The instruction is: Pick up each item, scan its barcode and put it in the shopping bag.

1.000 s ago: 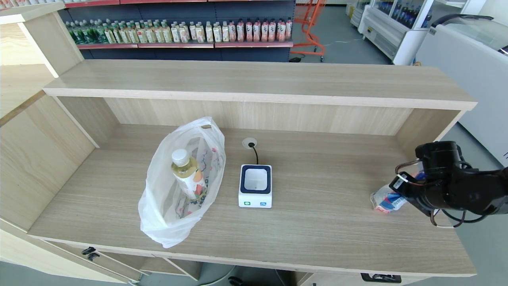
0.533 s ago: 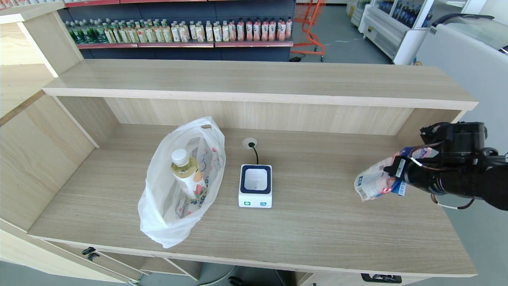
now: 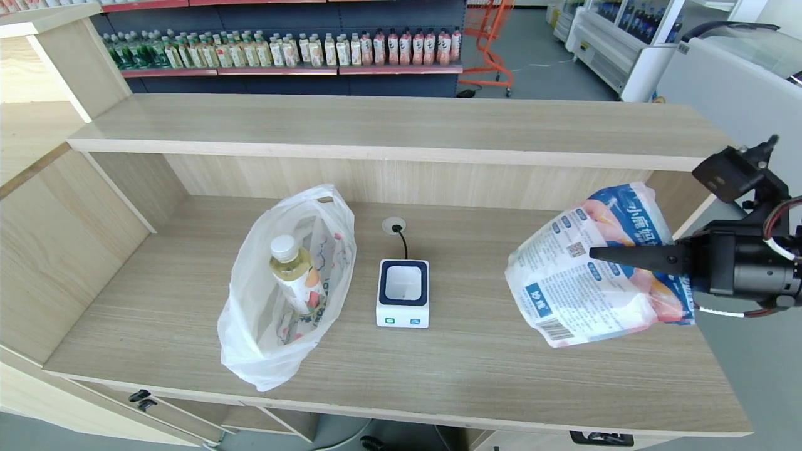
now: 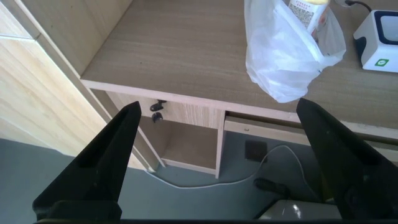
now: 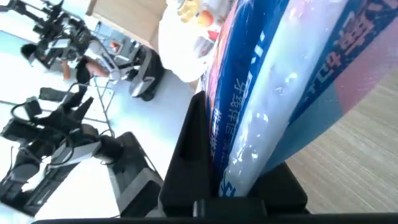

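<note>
The snack packet (image 3: 583,294) hides right hand's (image 3: 596,254) far finger.

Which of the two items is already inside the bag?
The bottle, in the bag left of the scanner. The packet is held in the air by the right gripper.

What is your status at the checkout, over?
Right gripper shut on snack packet, held above counter right of scanner. Left gripper open, off counter's front edge. Bottle in shopping bag. Nothing between snack packet and scanner.
</note>
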You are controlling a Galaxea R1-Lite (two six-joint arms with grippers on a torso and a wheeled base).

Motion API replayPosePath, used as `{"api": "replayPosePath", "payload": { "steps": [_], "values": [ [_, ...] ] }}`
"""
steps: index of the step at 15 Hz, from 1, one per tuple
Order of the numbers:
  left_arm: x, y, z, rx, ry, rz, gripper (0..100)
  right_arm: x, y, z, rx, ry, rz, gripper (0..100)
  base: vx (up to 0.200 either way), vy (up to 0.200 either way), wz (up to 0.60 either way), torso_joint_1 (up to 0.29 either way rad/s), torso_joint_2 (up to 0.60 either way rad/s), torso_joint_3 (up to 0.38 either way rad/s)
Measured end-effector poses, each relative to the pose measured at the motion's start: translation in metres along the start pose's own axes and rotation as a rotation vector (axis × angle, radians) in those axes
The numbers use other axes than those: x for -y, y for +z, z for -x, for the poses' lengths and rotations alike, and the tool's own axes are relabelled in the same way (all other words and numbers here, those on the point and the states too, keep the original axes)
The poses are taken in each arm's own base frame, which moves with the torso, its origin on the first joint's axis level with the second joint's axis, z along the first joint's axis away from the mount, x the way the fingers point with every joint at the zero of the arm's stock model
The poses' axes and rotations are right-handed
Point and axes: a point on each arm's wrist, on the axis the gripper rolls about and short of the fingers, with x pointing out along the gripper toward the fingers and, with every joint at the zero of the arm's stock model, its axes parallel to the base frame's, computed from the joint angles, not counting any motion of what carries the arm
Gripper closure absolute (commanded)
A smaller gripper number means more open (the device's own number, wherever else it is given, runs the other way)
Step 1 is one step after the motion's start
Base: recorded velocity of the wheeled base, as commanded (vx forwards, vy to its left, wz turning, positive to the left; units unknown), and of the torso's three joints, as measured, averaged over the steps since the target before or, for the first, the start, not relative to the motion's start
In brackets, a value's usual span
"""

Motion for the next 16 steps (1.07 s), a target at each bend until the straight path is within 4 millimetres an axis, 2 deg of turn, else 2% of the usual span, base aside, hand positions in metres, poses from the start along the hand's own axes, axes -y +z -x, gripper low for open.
{"api": "replayPosePath", "payload": {
  "steps": [4, 6, 8, 10, 16],
  "values": [
    [0.000, 0.000, 0.000, 0.000, 0.000, 0.000, 0, -0.041, 0.000, -0.007, -0.034, 0.160, -0.051, 100, 0.000, 0.000, 0.00, 0.000, 0.00, 0.000],
    [0.000, 0.000, 0.000, 0.000, 0.000, 0.000, 0, -0.053, 0.004, -0.009, -0.044, 0.200, -0.089, 100, 0.000, 0.000, 0.00, 0.000, 0.00, 0.000],
    [0.000, 0.000, 0.000, 0.000, 0.000, 0.000, 0, -0.063, 0.014, -0.009, -0.041, 0.227, -0.200, 100, 0.000, 0.000, 0.00, 0.000, 0.00, 0.000],
    [0.000, 0.000, 0.000, 0.000, 0.000, 0.000, 0, -0.069, 0.022, -0.008, -0.028, 0.243, -0.215, 100, 0.000, 0.000, 0.00, 0.000, 0.00, 0.000],
    [0.000, 0.000, 0.000, 0.000, -0.001, 0.000, 0, -0.077, 0.019, -0.006, -0.038, 0.264, -0.210, 100, 0.000, 0.000, 0.00, 0.000, 0.00, 0.000]
  ]
}}
